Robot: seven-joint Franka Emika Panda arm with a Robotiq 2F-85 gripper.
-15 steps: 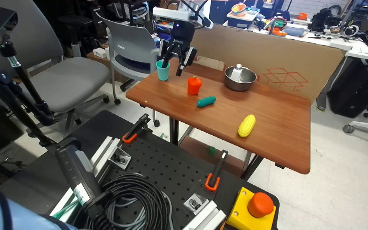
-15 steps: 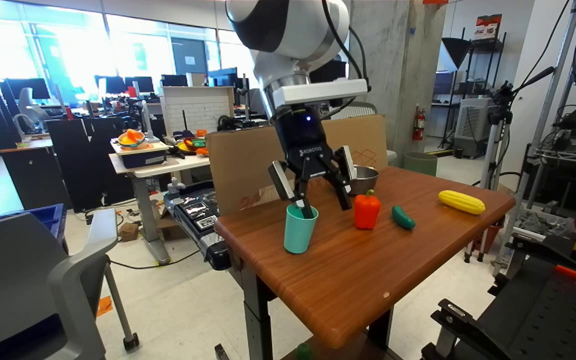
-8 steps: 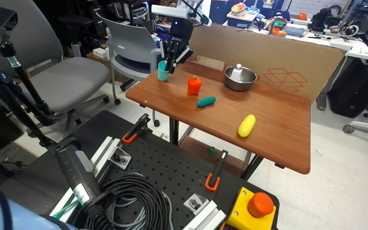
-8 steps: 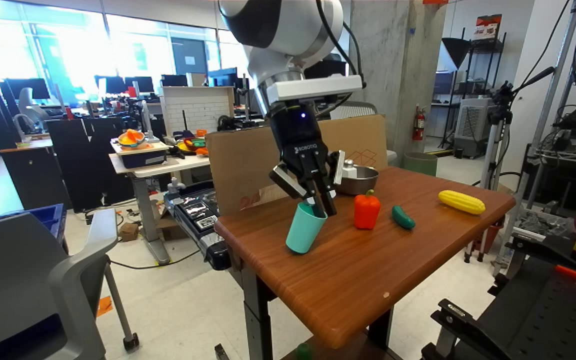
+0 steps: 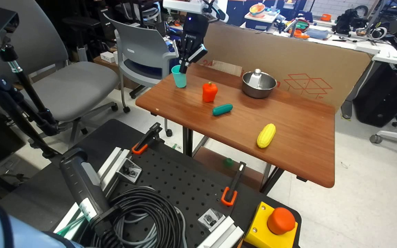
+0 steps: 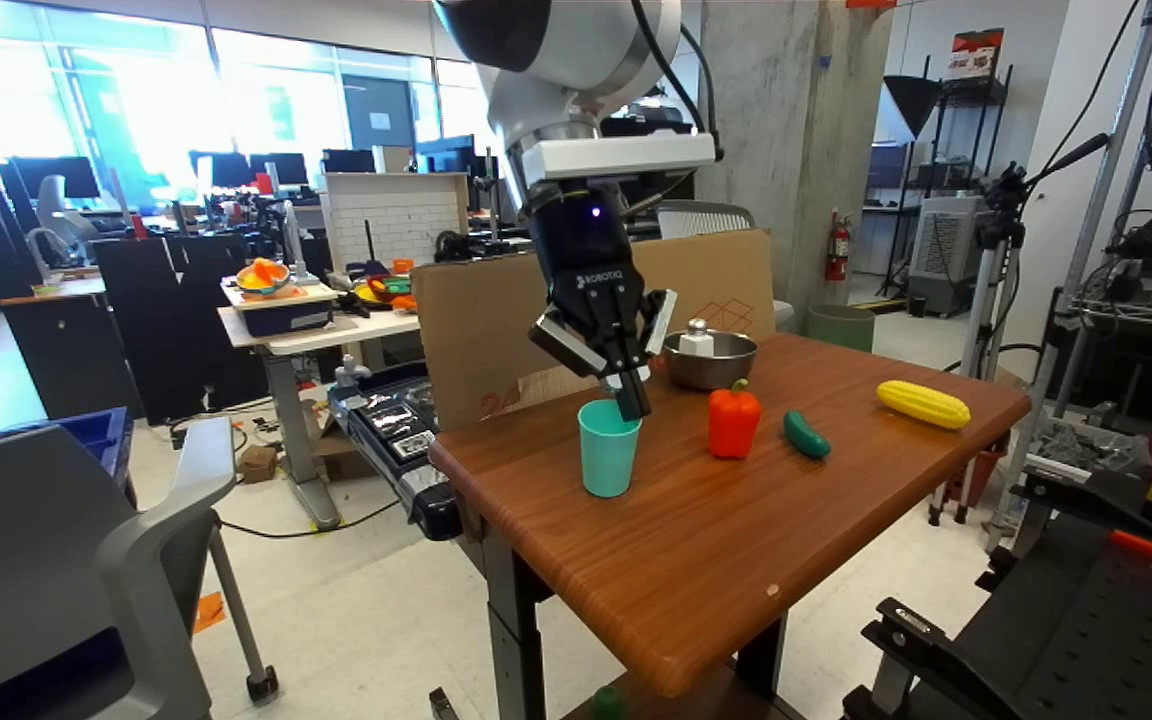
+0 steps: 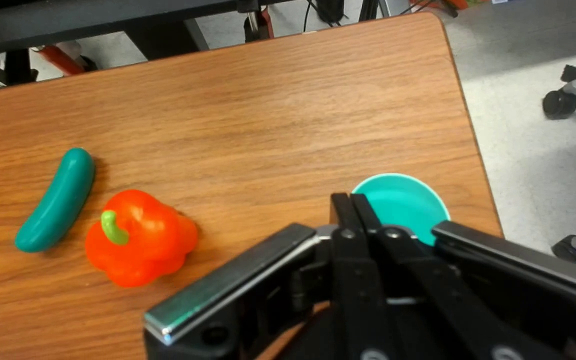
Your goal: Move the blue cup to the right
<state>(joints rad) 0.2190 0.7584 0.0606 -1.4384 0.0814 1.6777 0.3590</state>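
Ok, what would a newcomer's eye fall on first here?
Likely the bright orange-red pepper, left of centre in the wrist view. Next, the gripper, shut on the rim of the blue cup near one end of the table. The yellow corn stands out toward the other end.

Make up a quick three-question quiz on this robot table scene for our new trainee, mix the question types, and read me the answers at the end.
1. True or false: the tool is spread wide open.
2. Multiple choice: where is the white silver-topped item? (a) on the floor (b) in the metal bowl (c) on a chair
3. Short answer: going left to right in the wrist view, what lies between the green cucumber-shaped piece and the blue cup?

Key: 1. False; it is closed, at the blue cup's rim. 2. b. 3. The orange-red pepper.
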